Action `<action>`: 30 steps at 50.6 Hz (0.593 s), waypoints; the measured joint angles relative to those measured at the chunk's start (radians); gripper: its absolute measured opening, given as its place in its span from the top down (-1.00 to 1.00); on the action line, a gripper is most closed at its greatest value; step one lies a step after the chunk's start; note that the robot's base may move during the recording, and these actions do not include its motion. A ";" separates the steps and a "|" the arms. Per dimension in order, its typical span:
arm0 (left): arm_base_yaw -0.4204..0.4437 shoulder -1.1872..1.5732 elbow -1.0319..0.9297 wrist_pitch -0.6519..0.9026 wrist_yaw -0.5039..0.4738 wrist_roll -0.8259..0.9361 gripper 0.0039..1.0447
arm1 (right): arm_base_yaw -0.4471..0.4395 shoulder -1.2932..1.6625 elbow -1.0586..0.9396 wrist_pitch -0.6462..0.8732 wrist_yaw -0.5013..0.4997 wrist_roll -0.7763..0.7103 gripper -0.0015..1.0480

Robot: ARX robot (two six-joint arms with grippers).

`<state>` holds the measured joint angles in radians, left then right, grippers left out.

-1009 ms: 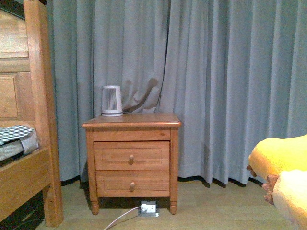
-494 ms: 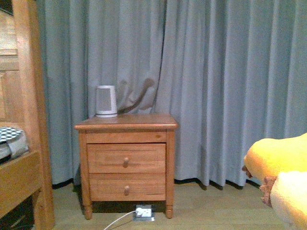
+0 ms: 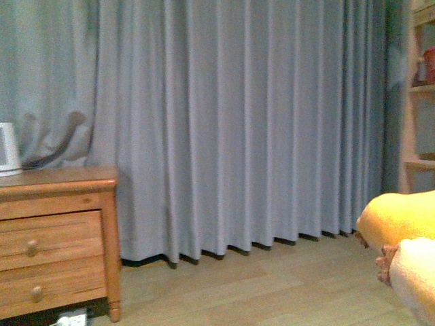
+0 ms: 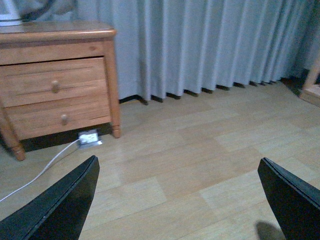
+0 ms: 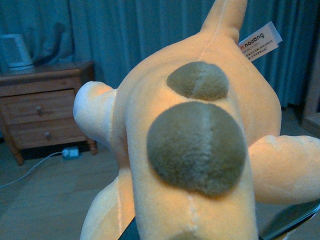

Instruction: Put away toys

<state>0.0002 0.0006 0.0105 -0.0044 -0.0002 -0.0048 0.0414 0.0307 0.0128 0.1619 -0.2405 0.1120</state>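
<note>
The orange-yellow plush animal [image 5: 200, 150] fills the right wrist view, held above the floor, with two grey-brown round patches down its back and a white tag near its top. My right gripper [image 5: 200, 232] is shut on it; only dark finger edges show at the plush's lower sides. In the front view the plush [image 3: 401, 224] pokes in at the lower right, with a brown clawed paw. My left gripper [image 4: 177, 200] is open over bare wooden floor, its two black fingers [image 4: 60, 210] wide apart with nothing between them.
A wooden nightstand [image 3: 54, 231] with two drawers stands at the left, a white device [image 3: 8, 149] on top. A power strip [image 4: 89, 137] and white cable lie on the floor below it. Grey curtains [image 3: 238, 122] cover the wall. A wooden shelf [image 3: 418, 102] stands at the far right.
The front view has swung right: the nightstand slid to the left edge, the bed frame left the view, and a shelf appeared at the right. The plush stays at the lower right.
</note>
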 joint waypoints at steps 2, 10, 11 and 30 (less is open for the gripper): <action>0.000 0.000 0.000 0.000 0.000 0.000 -0.89 | 0.000 0.000 0.000 0.000 0.000 0.000 0.86; 0.000 0.001 0.000 0.000 0.000 0.000 -0.89 | 0.000 0.000 0.000 0.000 0.000 0.000 0.86; 0.000 0.000 0.000 0.000 0.000 0.000 -0.89 | 0.000 0.000 0.000 0.000 0.000 0.000 0.86; 0.000 0.000 0.000 0.000 0.000 0.000 -0.89 | 0.000 0.000 0.000 0.000 0.000 0.000 0.86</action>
<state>-0.0002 0.0006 0.0105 -0.0044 -0.0002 -0.0048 0.0414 0.0307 0.0128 0.1619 -0.2401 0.1120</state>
